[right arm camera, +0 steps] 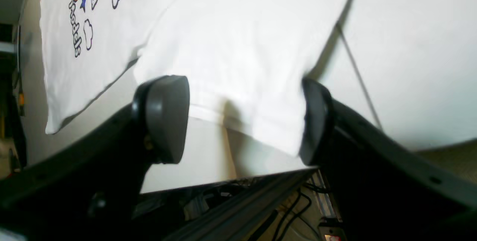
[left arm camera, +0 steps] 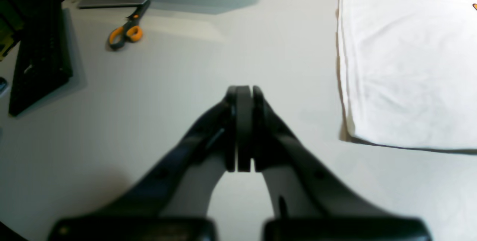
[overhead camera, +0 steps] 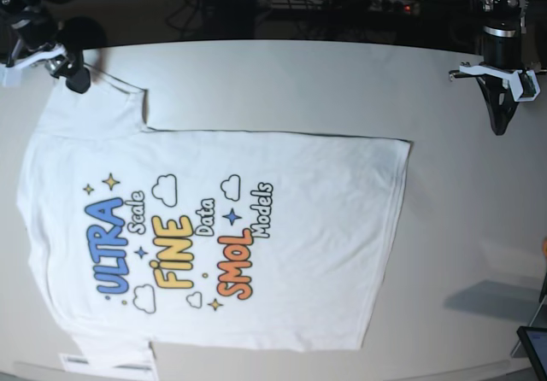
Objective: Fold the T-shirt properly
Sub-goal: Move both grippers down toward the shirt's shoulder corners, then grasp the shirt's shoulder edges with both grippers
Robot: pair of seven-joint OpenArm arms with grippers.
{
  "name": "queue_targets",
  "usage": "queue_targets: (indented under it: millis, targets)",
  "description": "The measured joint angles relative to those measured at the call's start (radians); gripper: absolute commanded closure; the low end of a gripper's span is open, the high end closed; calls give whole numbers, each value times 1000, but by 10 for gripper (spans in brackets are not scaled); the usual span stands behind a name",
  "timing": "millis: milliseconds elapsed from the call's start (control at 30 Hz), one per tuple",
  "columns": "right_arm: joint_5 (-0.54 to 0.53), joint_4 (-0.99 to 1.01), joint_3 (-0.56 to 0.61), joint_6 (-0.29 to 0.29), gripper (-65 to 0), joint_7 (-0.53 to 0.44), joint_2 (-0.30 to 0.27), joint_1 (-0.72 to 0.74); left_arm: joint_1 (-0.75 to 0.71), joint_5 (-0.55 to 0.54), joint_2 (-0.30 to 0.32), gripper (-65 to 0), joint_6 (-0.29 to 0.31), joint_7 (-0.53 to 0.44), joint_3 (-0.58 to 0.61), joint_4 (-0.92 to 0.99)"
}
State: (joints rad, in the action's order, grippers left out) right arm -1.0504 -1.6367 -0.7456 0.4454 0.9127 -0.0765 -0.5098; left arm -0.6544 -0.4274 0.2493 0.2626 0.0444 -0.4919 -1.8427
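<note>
The T-shirt [overhead camera: 214,236] lies long left-to-right, its far-left sleeve between the spread fingers of the right gripper [right arm camera: 244,120], while the left gripper [left arm camera: 244,129], pressed together, hangs well apart at far right.

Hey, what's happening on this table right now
A two-armed robot is starting to fold a white printed T-shirt, which lies flat and print side up on the table. The right gripper is open, straddling the hem of one sleeve at the table's edge, not yet closed on it. The left gripper is shut and empty, off to the side of the shirt. Nothing is folded yet.
</note>
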Motion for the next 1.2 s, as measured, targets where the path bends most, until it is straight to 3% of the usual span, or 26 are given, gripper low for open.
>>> queue_targets:
  millis: [133,367,467,600,700,800,967,1200]
  targets:
    - [0,3,2,0,-380,-3,-1,8,-16,0,-14,0,0,0,-2,1]
    - [23,10,5,-12,-112,25,0,19,-13,-3,-20,-3,0,1,-3,51]
    - [32,12,6,-12,0,32,0,27,-13,-5,-22,-104,0,0,-3,52]
    - [32,12,6,-12,-6,32,1,27,-13,-8,-22,-307,0,0,-2,52]
    - [31,12,6,-12,-6,32,2,27,-10,-45,-19,-376,-5,0,27,51]
    - [31,12,6,-12,-4,32,2,27,-7,-210,-8,-395,1,17,74,51]
    - [32,12,7,-12,-3,32,3,27,70,-510,14,-459,-5,243,83,84]
    - [32,12,7,-12,-3,32,0,24,180,-532,-9,-460,-16,399,87,220]
